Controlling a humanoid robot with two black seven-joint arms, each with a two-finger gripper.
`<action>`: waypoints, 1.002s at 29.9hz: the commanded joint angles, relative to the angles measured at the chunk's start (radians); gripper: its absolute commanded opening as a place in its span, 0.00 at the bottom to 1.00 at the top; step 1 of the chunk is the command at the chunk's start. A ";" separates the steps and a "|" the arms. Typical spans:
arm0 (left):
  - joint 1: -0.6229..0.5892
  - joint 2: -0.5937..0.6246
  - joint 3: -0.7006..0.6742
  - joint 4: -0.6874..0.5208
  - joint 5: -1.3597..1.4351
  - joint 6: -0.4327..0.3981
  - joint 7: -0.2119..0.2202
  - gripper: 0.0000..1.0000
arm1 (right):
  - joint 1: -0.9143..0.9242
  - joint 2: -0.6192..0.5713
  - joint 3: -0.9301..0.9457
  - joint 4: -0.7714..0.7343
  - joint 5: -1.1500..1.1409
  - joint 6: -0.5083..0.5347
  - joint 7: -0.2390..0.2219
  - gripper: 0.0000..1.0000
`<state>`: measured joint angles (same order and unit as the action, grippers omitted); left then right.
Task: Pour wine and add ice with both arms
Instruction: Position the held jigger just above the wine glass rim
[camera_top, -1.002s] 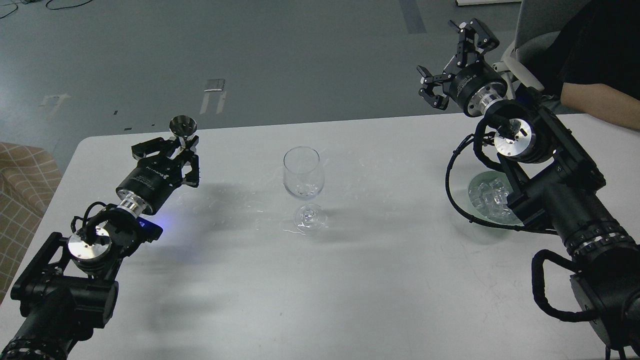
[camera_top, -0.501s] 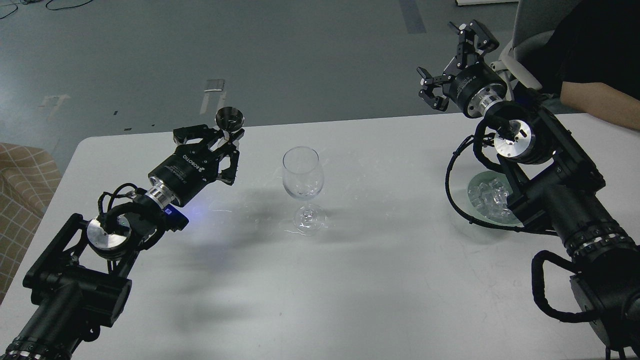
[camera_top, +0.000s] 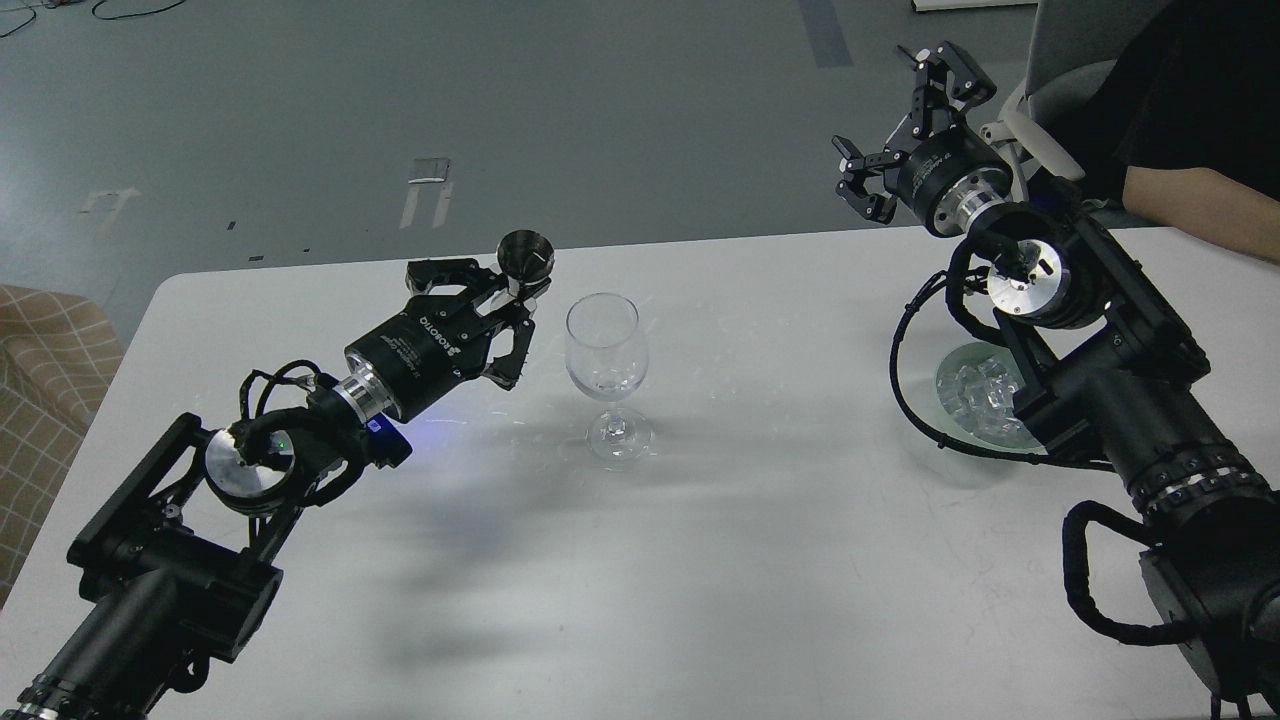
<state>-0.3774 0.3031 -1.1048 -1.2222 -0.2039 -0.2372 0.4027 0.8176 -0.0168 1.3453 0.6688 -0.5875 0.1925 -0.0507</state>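
Observation:
A clear wine glass (camera_top: 607, 350) stands upright in the middle of the white table (camera_top: 760, 560). Faint glints show at the bottom of its bowl; I cannot tell whether they are wine or ice. My left gripper (camera_top: 512, 300) is shut on a small metal cup (camera_top: 526, 254), held upright just left of the glass's rim, at about rim height. Ice cubes (camera_top: 985, 390) lie on a round glass dish (camera_top: 950, 375) at the right, partly hidden behind my right arm. My right gripper (camera_top: 885, 115) is open and empty, raised beyond the table's far edge.
A person's bare forearm (camera_top: 1200, 200) rests on the table's far right corner, beside a grey chair (camera_top: 1065, 60). A checked cushion (camera_top: 45, 370) stands off the table's left edge. Water smears (camera_top: 470, 410) mark the table left of the glass.
My left gripper has carried the metal cup to the right, from the table's left part to right beside the wine glass. The right arm and the glass have barely moved.

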 joint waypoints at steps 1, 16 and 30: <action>-0.005 -0.002 0.003 -0.010 0.003 0.021 0.001 0.07 | 0.000 0.000 0.000 0.000 0.000 0.001 0.000 1.00; -0.017 -0.001 0.013 -0.010 0.083 0.061 0.001 0.07 | 0.000 0.000 0.000 0.000 0.000 0.001 0.000 1.00; -0.060 0.024 0.010 -0.011 0.172 0.049 0.002 0.07 | -0.003 -0.002 0.002 0.006 0.000 0.001 0.000 1.00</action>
<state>-0.4273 0.3115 -1.0953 -1.2336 -0.0511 -0.1819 0.4043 0.8146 -0.0169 1.3468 0.6715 -0.5875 0.1934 -0.0507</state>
